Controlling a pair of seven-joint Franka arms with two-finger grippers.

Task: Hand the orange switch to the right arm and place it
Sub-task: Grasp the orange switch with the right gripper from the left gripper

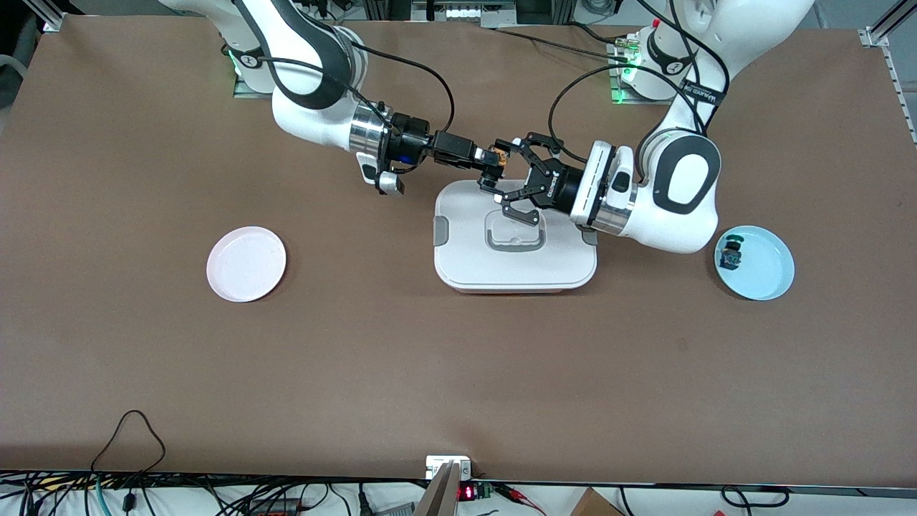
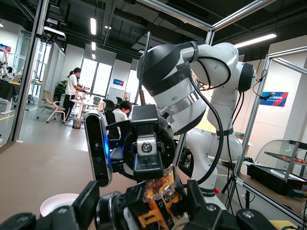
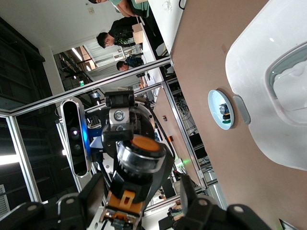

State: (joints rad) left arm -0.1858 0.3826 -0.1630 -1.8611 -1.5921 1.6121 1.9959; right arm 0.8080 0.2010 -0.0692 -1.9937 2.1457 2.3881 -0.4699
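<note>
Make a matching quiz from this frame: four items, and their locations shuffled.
Items:
1. orange switch
2. green-capped switch
3. pink plate
4. white lidded box

Places:
A. toward the left arm's end of the table
B. table centre, below both hands
C. between the right hand and left hand, in the air
D. in the blue plate

Pairs: 1-C, 2-D, 3-A, 4-B

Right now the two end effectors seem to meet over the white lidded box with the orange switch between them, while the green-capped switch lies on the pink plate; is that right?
Not quite: the front view shows the green-capped switch on the blue plate; the pink plate holds nothing. The left end effector and right end effector do meet over the white box with the orange switch between them.
</note>
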